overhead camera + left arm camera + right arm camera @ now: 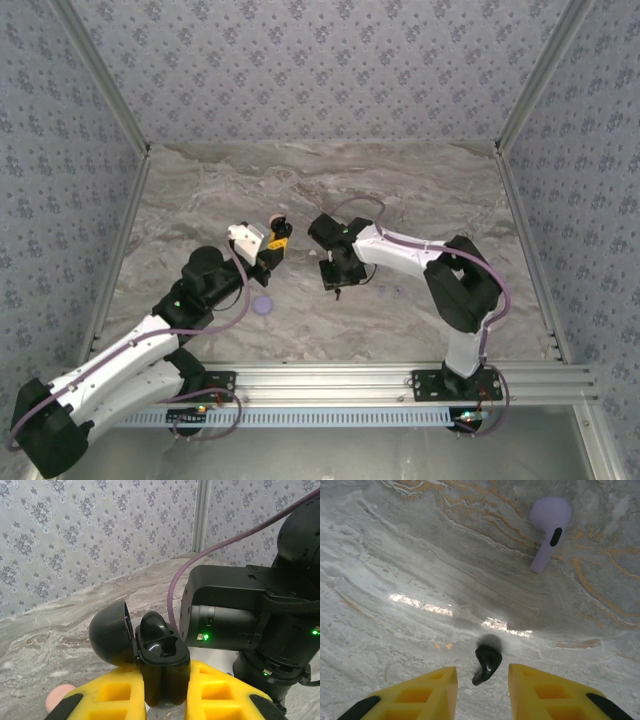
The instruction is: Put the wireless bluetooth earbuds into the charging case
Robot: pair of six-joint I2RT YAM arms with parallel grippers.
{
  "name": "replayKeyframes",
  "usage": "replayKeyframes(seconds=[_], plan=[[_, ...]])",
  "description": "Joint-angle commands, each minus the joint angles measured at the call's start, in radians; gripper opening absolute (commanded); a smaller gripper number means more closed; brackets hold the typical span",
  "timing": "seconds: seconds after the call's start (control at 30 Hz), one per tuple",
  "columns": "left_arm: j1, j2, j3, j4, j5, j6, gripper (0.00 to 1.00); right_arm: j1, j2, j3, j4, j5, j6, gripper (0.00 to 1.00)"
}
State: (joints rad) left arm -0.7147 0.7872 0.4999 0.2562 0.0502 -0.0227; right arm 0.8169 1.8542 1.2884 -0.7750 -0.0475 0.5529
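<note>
My left gripper is shut on an open black charging case, held upright above the table, its lid swung out to the left. One black earbud sits in the case's left socket; the other socket is empty. In the top view that gripper hangs at mid-table. My right gripper is open and points down at the marble, with a second black earbud lying loose on the table between its fingers, touching neither. In the top view the right gripper is just right of the left one.
A lavender earbud lies beyond the black one; two lavender buds show right of the right gripper. A round lavender case rests near the left arm. A pink round object lies behind the left gripper. The right arm's wrist is close beside the held case.
</note>
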Motion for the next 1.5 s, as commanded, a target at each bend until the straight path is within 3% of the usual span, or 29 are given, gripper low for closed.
replayKeyframes(seconds=[0.0, 0.8, 1.23, 1.47], plan=[[-0.005, -0.009, 0.009, 0.018, -0.018, 0.014, 0.00, 0.010, 0.033, 0.025, -0.026, 0.018, -0.014, 0.34], [-0.005, -0.005, 0.005, 0.026, -0.020, 0.008, 0.00, 0.027, 0.099, 0.021, -0.031, 0.043, -0.034, 0.23], [-0.004, 0.045, 0.021, 0.090, 0.046, -0.019, 0.00, -0.017, -0.223, 0.012, -0.015, 0.168, -0.183, 0.20], [-0.005, 0.133, 0.081, 0.093, 0.157, -0.034, 0.00, -0.078, -0.446, 0.015, 0.054, 0.165, -0.338, 0.20]])
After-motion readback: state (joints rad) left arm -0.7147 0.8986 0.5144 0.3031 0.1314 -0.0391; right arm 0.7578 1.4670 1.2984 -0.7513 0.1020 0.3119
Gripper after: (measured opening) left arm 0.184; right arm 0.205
